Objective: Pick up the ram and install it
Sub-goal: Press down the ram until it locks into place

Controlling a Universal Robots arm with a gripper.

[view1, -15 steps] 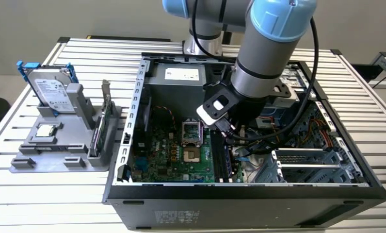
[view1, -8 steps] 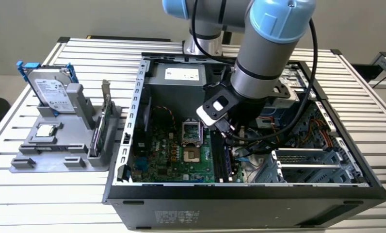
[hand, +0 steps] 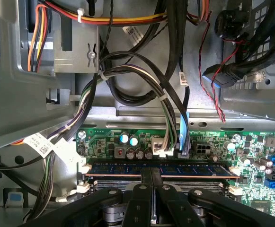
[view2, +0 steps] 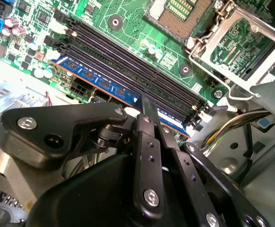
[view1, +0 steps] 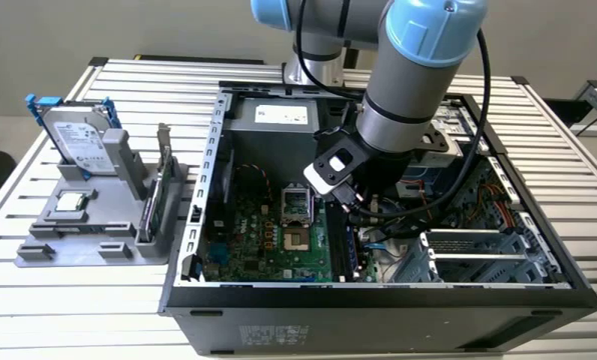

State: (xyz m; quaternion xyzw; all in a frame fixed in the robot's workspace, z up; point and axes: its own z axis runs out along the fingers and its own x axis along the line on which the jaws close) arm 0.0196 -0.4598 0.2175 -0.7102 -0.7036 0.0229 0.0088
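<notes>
I had the black jaws [view2: 149, 111] closed on the upper edge of the long, narrow dark blue-black ram stick [view2: 104, 82], gripping it near its middle in both wrist views. The ram [hand: 161, 169] stood on edge in the outermost of the black plastic slots [view2: 128, 61] on the green motherboard [view1: 268, 240], inside the open black computer case [view1: 379, 300] on the slatted metal surface [view1: 579, 195].

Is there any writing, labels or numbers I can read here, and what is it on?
None reads clearly.
Label on the hard drive: too small.
Sticker on the power supply: blurred.
Print on the cable tags: too small.
Markings on the circuit board: too small.
Print on the ram at the end effector: not legible.
</notes>
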